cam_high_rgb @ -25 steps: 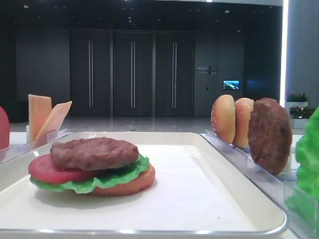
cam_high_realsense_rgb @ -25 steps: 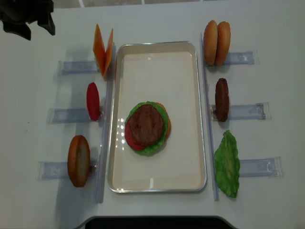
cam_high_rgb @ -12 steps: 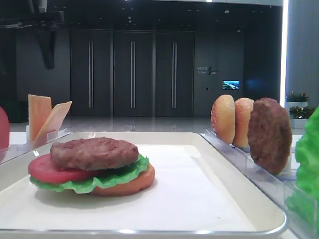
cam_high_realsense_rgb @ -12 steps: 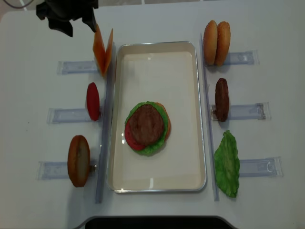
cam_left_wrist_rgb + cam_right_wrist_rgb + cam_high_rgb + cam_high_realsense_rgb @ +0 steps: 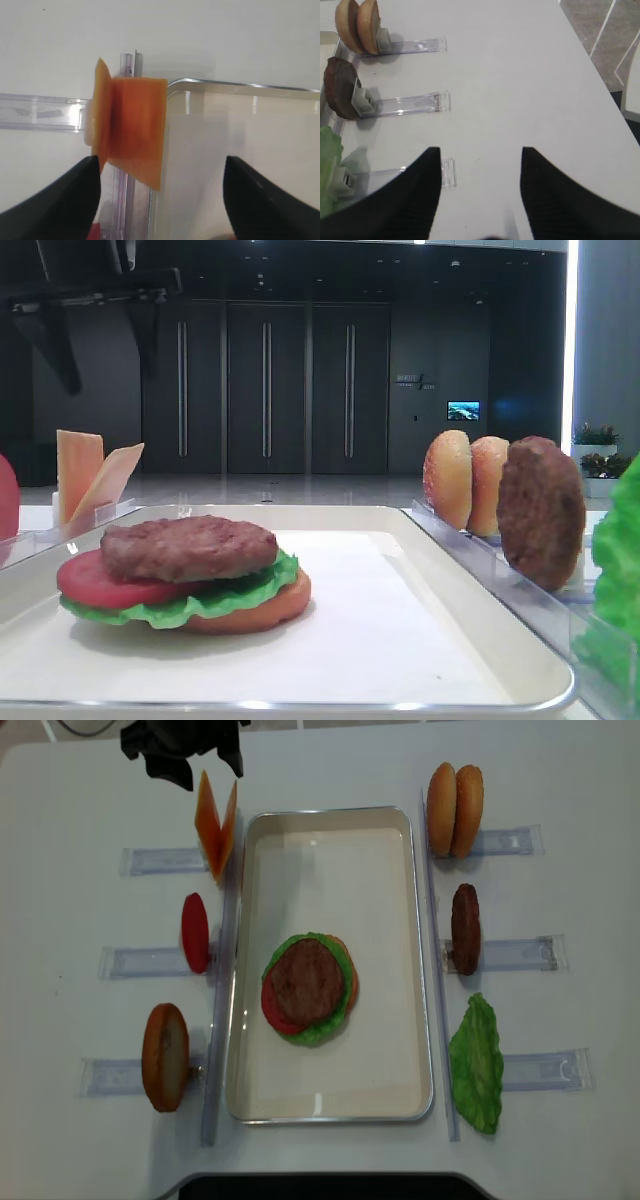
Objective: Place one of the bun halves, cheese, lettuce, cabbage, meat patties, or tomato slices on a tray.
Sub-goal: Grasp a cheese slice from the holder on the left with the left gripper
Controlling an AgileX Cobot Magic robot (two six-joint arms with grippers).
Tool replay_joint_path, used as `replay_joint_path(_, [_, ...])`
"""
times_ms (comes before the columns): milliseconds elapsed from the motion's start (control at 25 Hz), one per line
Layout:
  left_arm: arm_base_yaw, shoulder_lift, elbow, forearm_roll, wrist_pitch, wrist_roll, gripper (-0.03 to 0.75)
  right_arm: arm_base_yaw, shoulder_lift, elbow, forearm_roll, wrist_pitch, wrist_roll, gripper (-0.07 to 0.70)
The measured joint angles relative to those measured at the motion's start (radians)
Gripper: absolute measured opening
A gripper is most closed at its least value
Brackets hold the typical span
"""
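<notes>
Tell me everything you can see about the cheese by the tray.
The cheese is two thin, flat, square orange slices standing on edge in a clear plastic rack, leaning apart in a V. They sit just outside the tray's far left corner. The open left hand hovers nearby, touching neither.

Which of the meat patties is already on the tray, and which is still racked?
The patty lying flat atop the stacked lettuce and tomato is on the tray. The other patty stands on edge in the right-hand rack, outside the tray.
</notes>
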Motion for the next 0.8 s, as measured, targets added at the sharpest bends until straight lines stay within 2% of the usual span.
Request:
replay_joint_path(160, [0.0,0.029,-0.007,0.008,-0.006,-0.008,0.58,0.0,0.0,0.0,0.0,0.0,0.0,0.348])
replay_joint_path(480, [0.0,0.087,-0.018,0.007,-0.075,-0.026,0.58,0.0,0.0,0.0,0.0,0.0,0.001,0.348])
replay_joint_path(800, [0.0,0.146,-0.025,0.007,-0.099,-0.028,0.58,0.0,0.0,0.0,0.0,0.0,0.001,0.348])
